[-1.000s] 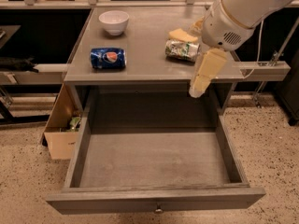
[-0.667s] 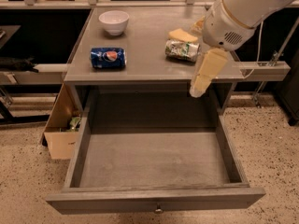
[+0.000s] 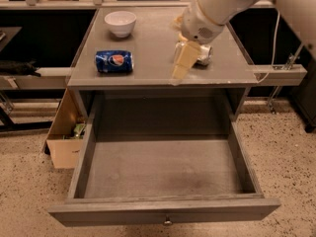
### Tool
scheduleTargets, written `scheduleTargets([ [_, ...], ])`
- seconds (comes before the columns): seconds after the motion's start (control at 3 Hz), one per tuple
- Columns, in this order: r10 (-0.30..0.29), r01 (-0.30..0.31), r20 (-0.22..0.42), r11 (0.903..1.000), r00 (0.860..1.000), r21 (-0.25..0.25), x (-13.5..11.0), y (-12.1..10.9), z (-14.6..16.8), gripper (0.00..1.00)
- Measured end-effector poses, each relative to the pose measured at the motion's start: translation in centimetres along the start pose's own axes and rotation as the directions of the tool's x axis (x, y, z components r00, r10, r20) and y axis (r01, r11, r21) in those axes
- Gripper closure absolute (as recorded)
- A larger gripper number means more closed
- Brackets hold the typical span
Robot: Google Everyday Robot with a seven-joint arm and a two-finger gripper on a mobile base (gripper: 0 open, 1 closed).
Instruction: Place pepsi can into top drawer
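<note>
Your gripper (image 3: 181, 68) has shifted left toward the pepsi can (image 3: 114, 61), which lies untouched on the table (image 3: 148, 58). The top drawer (image 3: 148, 210) is open. Grip state: open.

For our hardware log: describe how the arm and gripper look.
The arm is thick, rounded and white, ending in a bulbous white wrist. The gripper, over the tabletop, is pale cream-yellow and tapers to a narrow tip.

You see the glossy metal pepsi can (image 3: 114, 61) on a matt grey worktop (image 3: 153, 38). Right of the can hangs the smooth plastic end effector (image 3: 180, 70). The top drawer (image 3: 163, 209) looks like matt wood.
</note>
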State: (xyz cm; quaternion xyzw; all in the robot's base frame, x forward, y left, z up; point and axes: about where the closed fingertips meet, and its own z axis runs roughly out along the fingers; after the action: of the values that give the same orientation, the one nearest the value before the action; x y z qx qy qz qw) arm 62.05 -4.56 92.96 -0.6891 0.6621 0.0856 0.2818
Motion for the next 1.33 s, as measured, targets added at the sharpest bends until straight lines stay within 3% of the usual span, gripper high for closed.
scheduleTargets([
  [0.33,-0.01,0.01,0.063,0.9999,0.998,0.005,-1.8,-3.3,3.3,0.0],
  [0.67,0.016,-0.018,0.11,0.9997,0.994,0.017,-3.1,-5.9,6.2,0.0],
  [1.33,0.091,-0.088,0.197,0.9959,0.976,-0.023,-4.6,-8.7,12.1,0.0],
])
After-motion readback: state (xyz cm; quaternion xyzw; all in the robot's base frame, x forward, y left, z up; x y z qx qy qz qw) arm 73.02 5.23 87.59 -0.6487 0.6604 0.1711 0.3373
